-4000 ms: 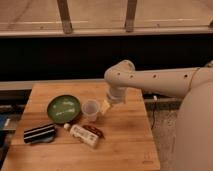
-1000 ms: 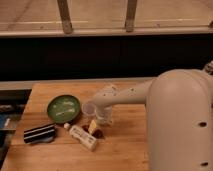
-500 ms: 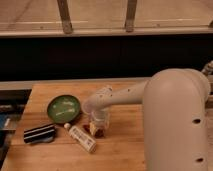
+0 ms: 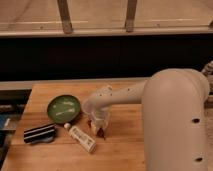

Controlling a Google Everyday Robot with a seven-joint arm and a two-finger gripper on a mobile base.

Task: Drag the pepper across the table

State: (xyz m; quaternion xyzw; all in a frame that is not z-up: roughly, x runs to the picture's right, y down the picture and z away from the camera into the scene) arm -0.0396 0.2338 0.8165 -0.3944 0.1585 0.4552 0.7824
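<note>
The pepper (image 4: 103, 133) is a small dark red-brown shape on the light wooden table (image 4: 125, 150), just right of the white bottle's far end. My gripper (image 4: 99, 125) hangs from the white arm that reaches in from the right. It points down and stands right over the pepper, at or very near the tabletop, covering part of the pepper.
A white labelled bottle (image 4: 82, 139) lies diagonally just left of the gripper. A green bowl (image 4: 63, 108) sits further left and back, a black object (image 4: 39, 133) near the left edge. A clear cup (image 4: 89, 106) is mostly hidden behind the wrist. My arm's bulk (image 4: 175, 125) covers the table's right side.
The arm has swung in toward the camera and the gripper has come down from beside the cup onto the pepper. The pepper has shifted slightly right, away from the bottle.
</note>
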